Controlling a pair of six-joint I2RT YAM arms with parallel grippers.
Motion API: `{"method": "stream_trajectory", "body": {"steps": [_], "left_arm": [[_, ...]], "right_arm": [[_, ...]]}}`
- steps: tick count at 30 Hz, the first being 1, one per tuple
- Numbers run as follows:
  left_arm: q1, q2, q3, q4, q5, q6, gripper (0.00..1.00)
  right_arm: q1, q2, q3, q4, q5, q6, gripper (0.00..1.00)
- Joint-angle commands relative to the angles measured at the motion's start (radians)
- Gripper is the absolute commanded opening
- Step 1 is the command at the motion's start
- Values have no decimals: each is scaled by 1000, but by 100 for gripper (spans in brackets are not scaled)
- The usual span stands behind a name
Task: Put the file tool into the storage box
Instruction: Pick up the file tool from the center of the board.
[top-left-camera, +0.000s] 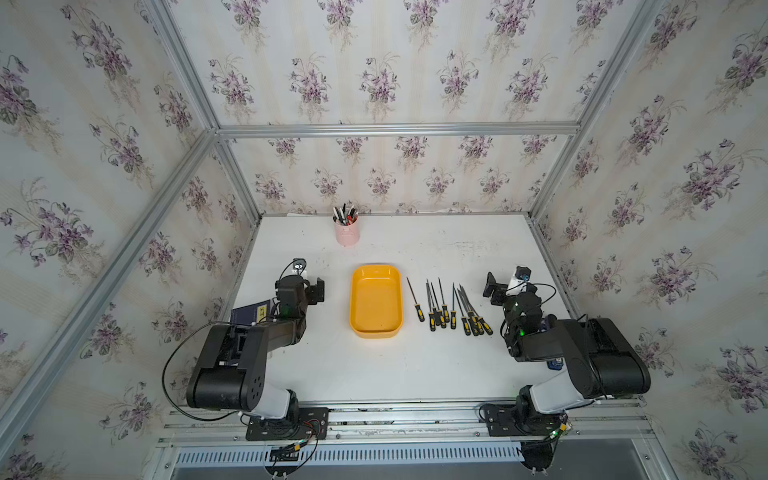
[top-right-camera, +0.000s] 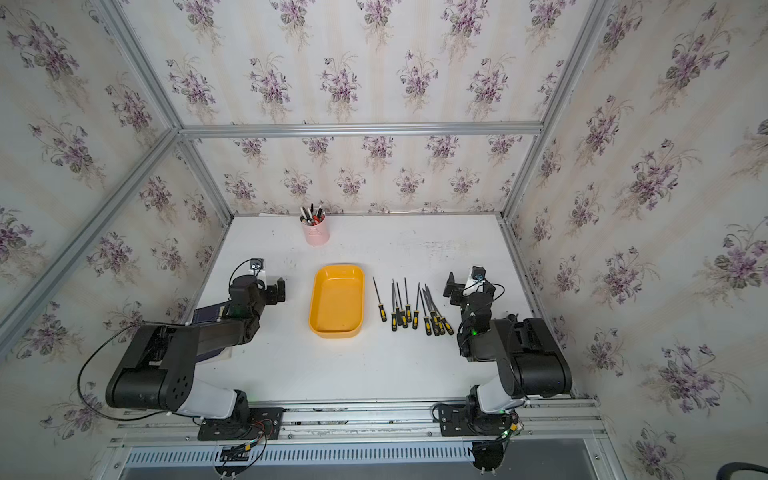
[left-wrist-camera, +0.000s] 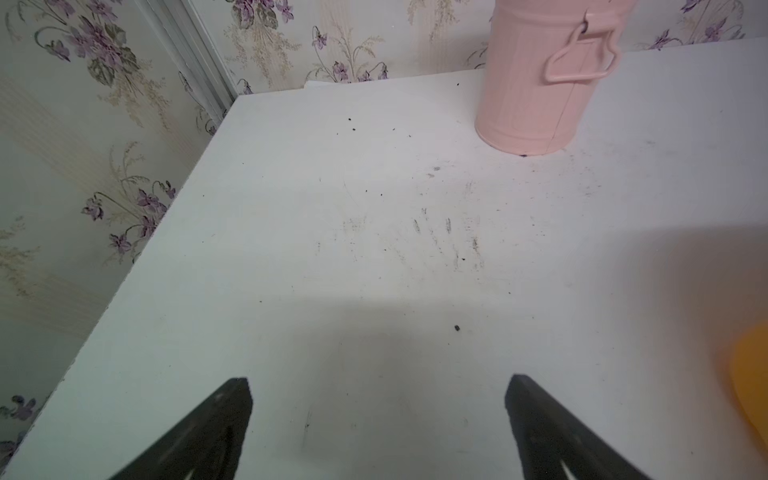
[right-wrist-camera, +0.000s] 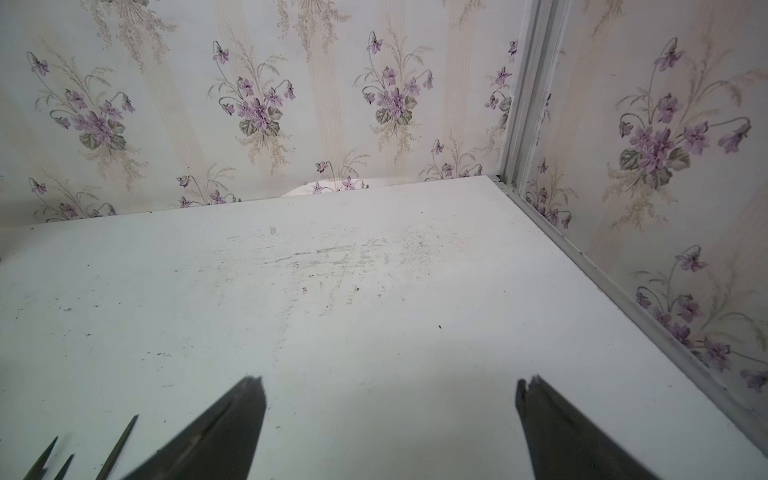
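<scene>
Pincers: left pincer and right pincer both spread wide, gripping nothing, over counter.
Files: row of files lying on counter between right pincer and storage box, outside it.
Clearance: open counter ahead of both pincers, to walled edges.
Views: handle of pink cup shows only at left wrist.

The shallow yellow-orange plastic storage box sits open-topped in the middle of the white table, bare surface all round it. Between the box and the right edge, slim metal files with black-and-yellow handles lie in a row, several overlapping, gaps among them narrow; the leftmost lies apart. A round pink cup of pens stands upright near the far edge, well apart from the box.
</scene>
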Motion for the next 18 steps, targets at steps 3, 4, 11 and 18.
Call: {"method": "stream_trajectory", "body": {"steps": [3, 4, 11, 18], "left_arm": [[0, 2, 6, 31, -8, 4, 100], [0, 0, 6, 31, -8, 4, 100], [0, 2, 6, 31, -7, 4, 100], [0, -15, 14, 27, -20, 5, 100]], "right_arm": [[0, 2, 5, 46, 11, -2, 100], [2, 2, 4, 47, 11, -3, 100], [1, 2, 4, 46, 11, -3, 100], [0, -13, -18, 88, 30, -1, 95]]}}
